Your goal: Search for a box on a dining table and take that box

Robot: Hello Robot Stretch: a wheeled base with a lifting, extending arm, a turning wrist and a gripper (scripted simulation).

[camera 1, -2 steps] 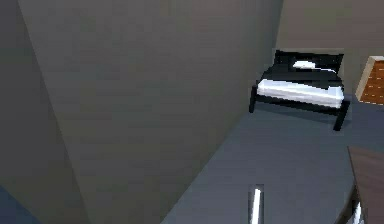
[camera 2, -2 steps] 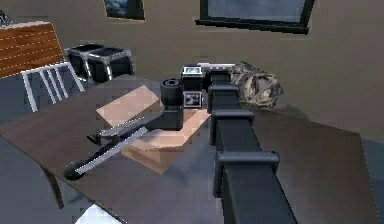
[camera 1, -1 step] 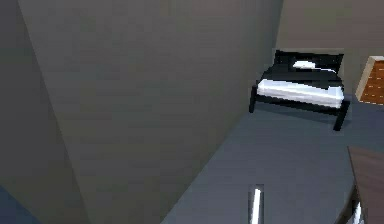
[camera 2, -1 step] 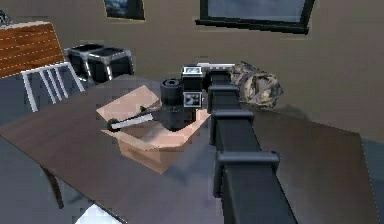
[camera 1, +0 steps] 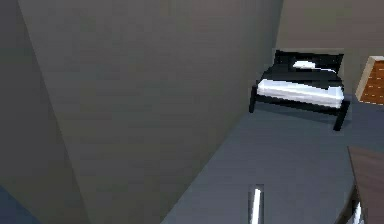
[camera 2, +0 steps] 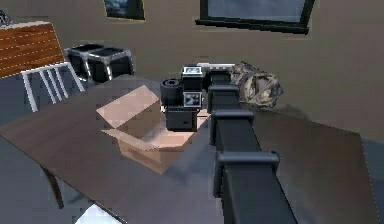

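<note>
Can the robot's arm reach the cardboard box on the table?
Probably yes. The arm stretches out over the table, and its gripper is right by the open cardboard box, with nothing visible between them.

Forward view: you face broad grey wall [camera 1: 140, 90] across left and centre. Far right, black-framed bed [camera 1: 300, 92] with white mattress and white pillow [camera 1: 304, 66]. Wooden cabinet [camera 1: 372, 82] just beside bed at right edge. Dark floor [camera 1: 290, 160] below.

Arm side view: you see brown wooden chest [camera 2: 30, 48] top left, white slatted chair [camera 2: 50, 82] below it, black bins [camera 2: 100, 62] beside chair, mottled brown-grey lump [camera 2: 255, 85] right of centre, dark-framed window [camera 2: 255, 12] on wall above.
</note>
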